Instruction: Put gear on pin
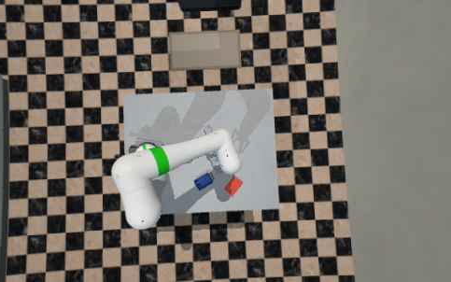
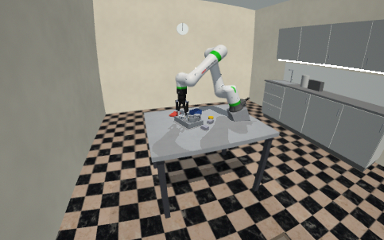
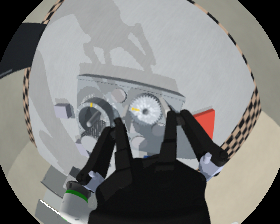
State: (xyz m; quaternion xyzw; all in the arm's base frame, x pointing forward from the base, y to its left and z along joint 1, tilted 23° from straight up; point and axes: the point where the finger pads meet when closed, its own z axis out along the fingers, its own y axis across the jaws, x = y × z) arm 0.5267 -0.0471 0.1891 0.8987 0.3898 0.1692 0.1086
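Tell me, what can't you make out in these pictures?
- Top view: the arm covers the gripper and most of the timing case.
- Exterior view: the timing case and the gear are too small to read; arrow and collar mark don't show.
- Wrist view: the gripper is open over the gear, whose arrow shows between its fingers; the picture is blurred, and the pin can't be picked out.

Blue block (image 1: 204, 181) beside red block (image 1: 232, 186); clock (image 2: 182, 28) on wall.
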